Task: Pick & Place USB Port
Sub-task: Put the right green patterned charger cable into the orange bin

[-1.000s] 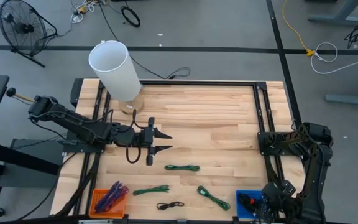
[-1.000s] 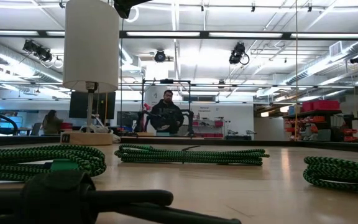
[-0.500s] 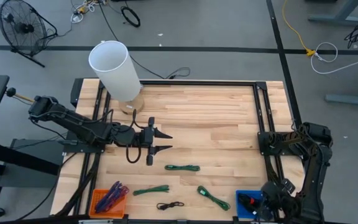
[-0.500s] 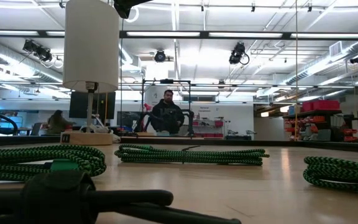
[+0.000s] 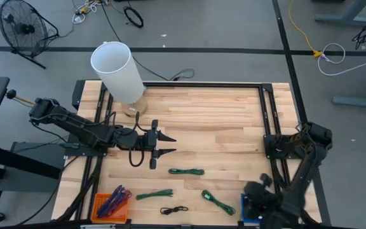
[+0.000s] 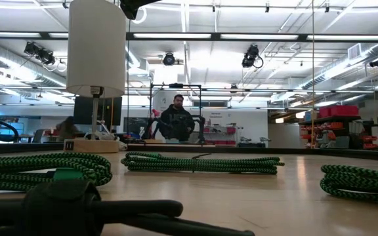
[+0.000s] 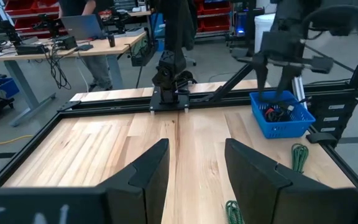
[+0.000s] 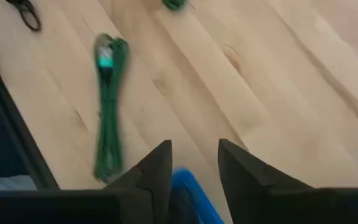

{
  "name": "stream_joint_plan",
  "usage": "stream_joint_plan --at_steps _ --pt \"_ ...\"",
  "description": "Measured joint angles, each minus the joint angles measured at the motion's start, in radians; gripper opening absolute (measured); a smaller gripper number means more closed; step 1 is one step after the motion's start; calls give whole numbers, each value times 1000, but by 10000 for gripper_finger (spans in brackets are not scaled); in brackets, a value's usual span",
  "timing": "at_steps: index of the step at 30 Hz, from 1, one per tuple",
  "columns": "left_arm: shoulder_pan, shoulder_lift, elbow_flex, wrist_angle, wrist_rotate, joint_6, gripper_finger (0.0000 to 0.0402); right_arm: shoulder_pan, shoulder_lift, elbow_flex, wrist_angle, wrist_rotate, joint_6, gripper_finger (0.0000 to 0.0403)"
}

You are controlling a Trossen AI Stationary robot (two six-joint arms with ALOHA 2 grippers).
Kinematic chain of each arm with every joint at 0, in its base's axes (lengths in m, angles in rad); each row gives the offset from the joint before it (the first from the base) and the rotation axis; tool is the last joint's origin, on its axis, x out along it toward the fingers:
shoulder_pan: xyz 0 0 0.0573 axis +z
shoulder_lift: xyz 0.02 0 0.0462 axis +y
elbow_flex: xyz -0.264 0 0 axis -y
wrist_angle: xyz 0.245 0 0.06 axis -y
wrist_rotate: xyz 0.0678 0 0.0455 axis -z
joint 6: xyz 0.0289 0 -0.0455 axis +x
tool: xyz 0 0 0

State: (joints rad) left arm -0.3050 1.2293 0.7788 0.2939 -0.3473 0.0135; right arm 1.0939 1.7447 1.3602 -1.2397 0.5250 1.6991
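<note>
Your right tool sits over the near-right corner of the counter, above the blue bin, its fingers parted with nothing between them. The closest green cable bundle lies just to its left, long axis slanting from far-left to near-right. Two more bundles lie farther left. Your left tool waits mid-counter, fingers partly open and empty, well apart from that bundle, so the right arm looks the better reach.
</note>
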Motion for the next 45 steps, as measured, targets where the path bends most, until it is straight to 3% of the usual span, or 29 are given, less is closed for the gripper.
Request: stream_joint_plan --at_steps 6,13,20,32,40,45 --pt "0 0 0 0 0 0 163 -138 0 0 178 -65 -213 136" --pt "0 0 0 0 0 0 163 -212 46 0 290 -103 -394 162" --pt "0 0 0 0 0 0 163 -260 129 0 321 -233 -415 196" --pt "0 0 0 -1 0 -1 163 -309 212 0 447 -316 -487 240" --pt "0 0 0 -1 0 0 163 -325 266 0 515 -332 -568 239" --pt "0 0 0 -1 0 0 163 -338 279 0 552 -394 -657 215"
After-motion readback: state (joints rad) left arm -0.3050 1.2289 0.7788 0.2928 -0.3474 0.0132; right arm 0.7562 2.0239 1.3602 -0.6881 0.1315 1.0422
